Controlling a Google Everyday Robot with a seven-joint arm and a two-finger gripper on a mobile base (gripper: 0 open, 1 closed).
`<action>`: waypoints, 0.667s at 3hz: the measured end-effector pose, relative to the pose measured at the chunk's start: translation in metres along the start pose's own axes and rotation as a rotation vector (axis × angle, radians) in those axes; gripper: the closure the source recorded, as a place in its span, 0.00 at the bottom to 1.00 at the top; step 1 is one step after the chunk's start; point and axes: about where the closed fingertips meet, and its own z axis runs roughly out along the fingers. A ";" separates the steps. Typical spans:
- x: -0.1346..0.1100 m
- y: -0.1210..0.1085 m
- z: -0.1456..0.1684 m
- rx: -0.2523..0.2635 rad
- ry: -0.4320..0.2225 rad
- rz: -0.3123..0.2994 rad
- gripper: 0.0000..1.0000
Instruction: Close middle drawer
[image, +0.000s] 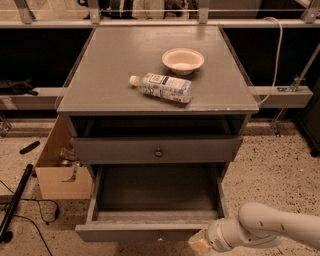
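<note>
Middle drawer is pulled far out of the cabinet, box fully exposed and nothing in it. Thin side walls show on both sides. Its front panel sits at the bottom edge of the view.

Claw is low at bottom right, at the right end of that front panel, on its outer side. It is very close to the panel; can't tell if it is touching. Can't tell whether the claw is spread or pressed together, since only a pale yellowish tip shows. The white arm comes in from the right edge, roughly level, just above the floor.

Upper drawer sits above the open one, sticking out slightly from the frame, with a small round knob at centre. There is a dark open slot between it and the counter.

On the counter, a bowl stands upright, right of centre towards the back. A clear bottle lies on its side just in front of the bowl, cap pointing left, not touching it.

Left of the cabinet, an open cardboard box stands on the floor against the cabinet side. A black pole lies on the floor further left, with a thin cable beside it.
</note>
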 end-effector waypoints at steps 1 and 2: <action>-0.003 0.008 -0.007 -0.013 -0.024 0.005 0.23; -0.025 0.003 -0.019 0.006 -0.047 -0.025 0.01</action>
